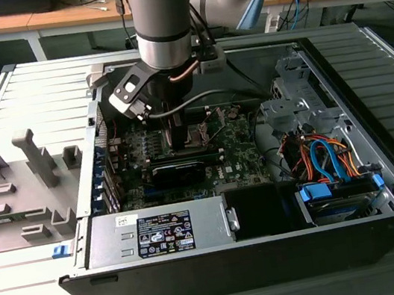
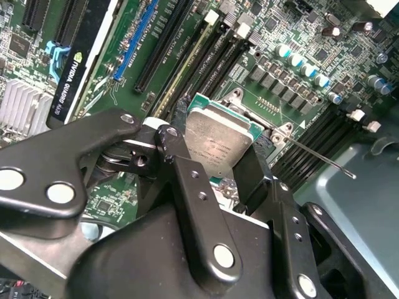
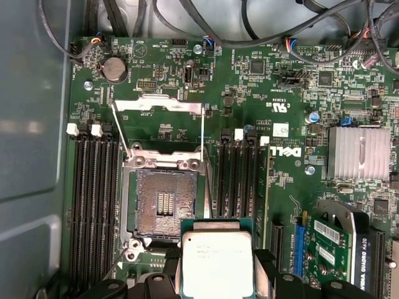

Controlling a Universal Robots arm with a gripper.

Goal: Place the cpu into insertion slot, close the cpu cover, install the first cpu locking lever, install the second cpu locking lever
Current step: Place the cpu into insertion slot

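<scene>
1. The gripper [image 2: 215, 154] pinches the cpu [image 2: 218, 138] by two opposite edges, one black finger [image 2: 187, 180] on each side. The chip's silvery top faces the wrist cameras.
2. In the first wrist view the cpu [image 3: 215, 258] overlaps one rim of the insertion slot [image 3: 165, 202], and most of the slot's dark centre is bare. Whether the chip touches the rim cannot be told.
3. The cpu cover [image 3: 163, 104] is swung open and stands at the slot's opposite edge. Two thin locking levers [image 3: 202, 134] are raised beside it, so nothing lies over the slot's mouth.
4. Long black memory slots [image 3: 93, 187] run along two sides of the socket, close to its rim. A finned silver heatsink [image 3: 358, 152] sits well apart from it.
5. Take the exterior view as a dial centred on the gripper [image 1: 179, 141].
   - The black graphics card [image 1: 178, 172] lies near at 6 o'clock.
   - The power supply [image 1: 158, 233] is farther out at 6 o'clock.
   - The drive bay with blue and orange cables [image 1: 328, 163] is at 4 o'clock.
   - A grey fixture tray [image 1: 15, 193] sits outside the case at 9 o'clock.
6. A grey cable [image 1: 182, 106] loops across the arm's wrist at 12 o'clock.
7. The case walls [image 1: 239, 261] ring the board on all sides. The arm reaches in from above.
</scene>
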